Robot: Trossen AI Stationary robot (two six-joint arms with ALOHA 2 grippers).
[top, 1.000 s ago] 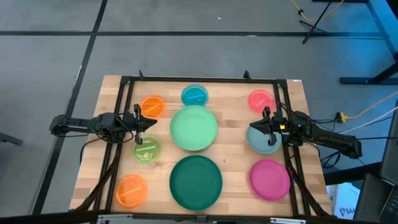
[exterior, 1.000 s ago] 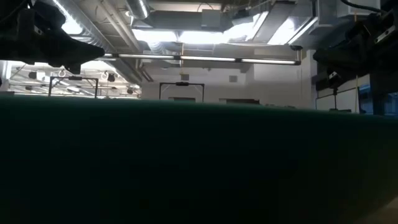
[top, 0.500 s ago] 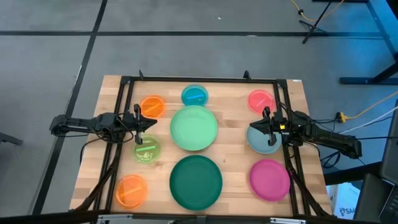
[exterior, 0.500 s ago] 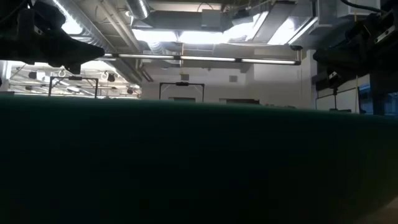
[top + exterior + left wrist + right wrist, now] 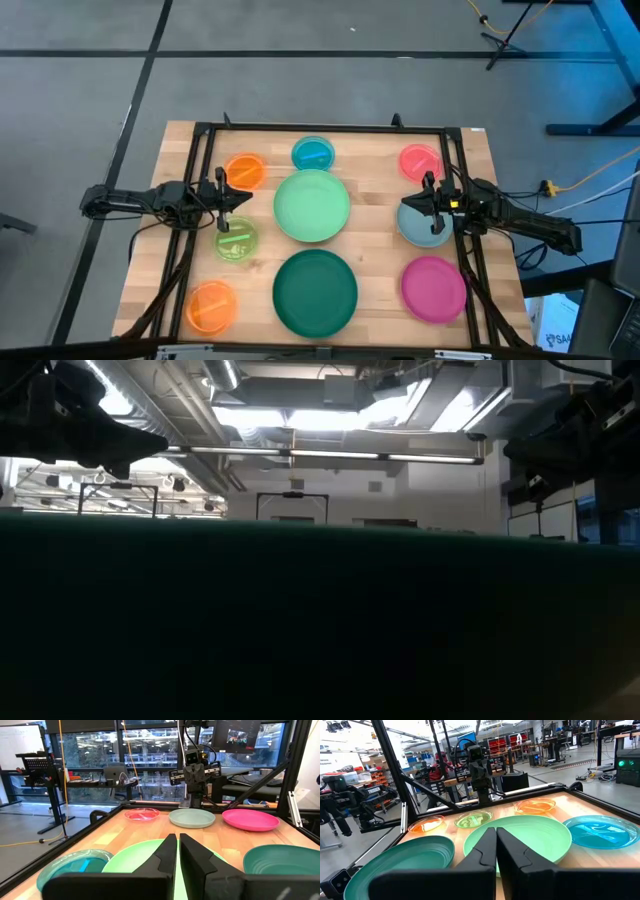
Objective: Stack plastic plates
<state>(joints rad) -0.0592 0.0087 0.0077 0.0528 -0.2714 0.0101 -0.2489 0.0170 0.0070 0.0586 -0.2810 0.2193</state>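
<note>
Several round plastic plates lie flat on the wooden table. In the high view, the mint plate (image 5: pixel 312 205) is in the middle, with the dark green plate (image 5: pixel 315 291) on its near side. The grey-blue plate (image 5: pixel 420 228) and magenta plate (image 5: pixel 434 288) are on the right. Small translucent plates ring them: orange (image 5: pixel 245 171), blue (image 5: pixel 313 154), pink (image 5: pixel 419 161), lime (image 5: pixel 236 241) and a second orange one (image 5: pixel 211 306). My left gripper (image 5: pixel 243 198) (image 5: pixel 177 845) is shut, left of the mint plate. My right gripper (image 5: pixel 405 203) (image 5: pixel 496 837) is shut, over the grey-blue plate's left edge. Neither touches anything.
A black frame (image 5: pixel 320 128) runs around the table's edges, with uprights at the corners. In the low view the dark green plate's rim (image 5: pixel 320 620) fills the lower picture and hides the table. Bare wood (image 5: pixel 375 235) shows between the plates.
</note>
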